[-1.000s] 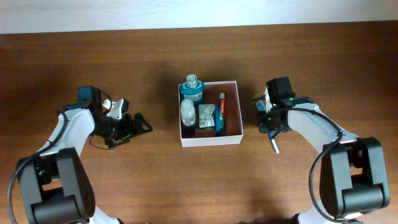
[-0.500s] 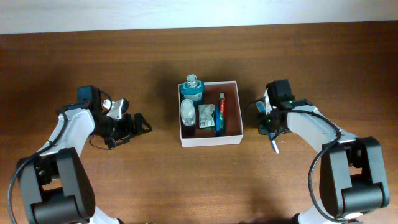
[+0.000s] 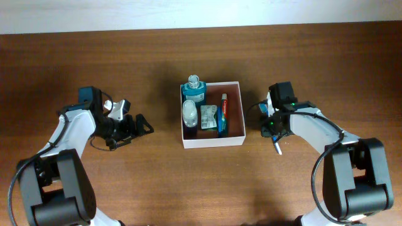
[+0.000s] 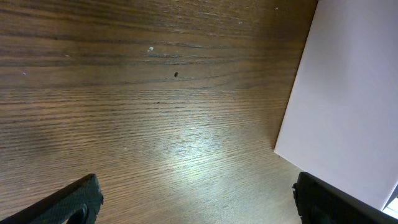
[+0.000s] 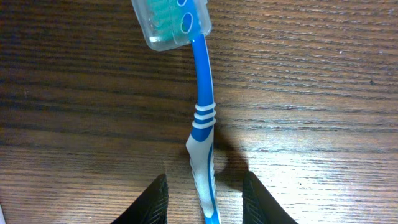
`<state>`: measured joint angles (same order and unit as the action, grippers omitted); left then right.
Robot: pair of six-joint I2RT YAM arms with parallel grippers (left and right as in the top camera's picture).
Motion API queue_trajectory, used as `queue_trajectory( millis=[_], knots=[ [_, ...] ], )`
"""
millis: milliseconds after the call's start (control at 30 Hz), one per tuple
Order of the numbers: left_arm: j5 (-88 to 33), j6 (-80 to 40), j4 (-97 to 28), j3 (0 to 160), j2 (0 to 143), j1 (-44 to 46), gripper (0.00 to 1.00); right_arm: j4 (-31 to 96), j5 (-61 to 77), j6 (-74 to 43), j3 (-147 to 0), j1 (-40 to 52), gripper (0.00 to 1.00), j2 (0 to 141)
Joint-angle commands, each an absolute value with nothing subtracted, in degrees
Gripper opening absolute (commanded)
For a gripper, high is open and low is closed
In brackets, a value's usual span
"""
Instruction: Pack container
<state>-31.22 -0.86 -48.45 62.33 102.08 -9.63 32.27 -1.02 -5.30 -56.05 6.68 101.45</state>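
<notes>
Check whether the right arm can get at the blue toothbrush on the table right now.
Probably yes. The right gripper straddles the handle of the toothbrush, one finger on each side, with the jaws open. The toothbrush lies flat on the bare table, and nothing covers it or leans against it.

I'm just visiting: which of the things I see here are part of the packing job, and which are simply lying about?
Part of the job: the square white cardboard container with a reddish-brown inside; the teal clear-capped bottle and red-and-white toothpaste tube in it; the blue-and-white plastic toothbrush beside it, straddled by the open right gripper.
Just there: the brown wooden table.
</notes>
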Motion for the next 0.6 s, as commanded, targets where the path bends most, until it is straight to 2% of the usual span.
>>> queue_trajectory(
  millis=[0, 300, 567],
  knots=[
    [-31.42, -0.19, -48.47, 61.98, 100.57, -9.8, 1.0, 32.08, -0.73, -4.67, -55.66, 6.76, 0.29, 101.75],
    [-31.42, -0.19, -48.47, 61.98, 100.57, -9.8, 0.99, 32.14, -0.71, -4.69, -55.66, 6.76, 0.05, 101.75],
    [-31.42, -0.16, -48.47, 61.98, 100.57, -9.82, 0.99, 33.76, -0.69, -4.71, -56.69, 6.76, 0.04, 101.67]
  ],
)
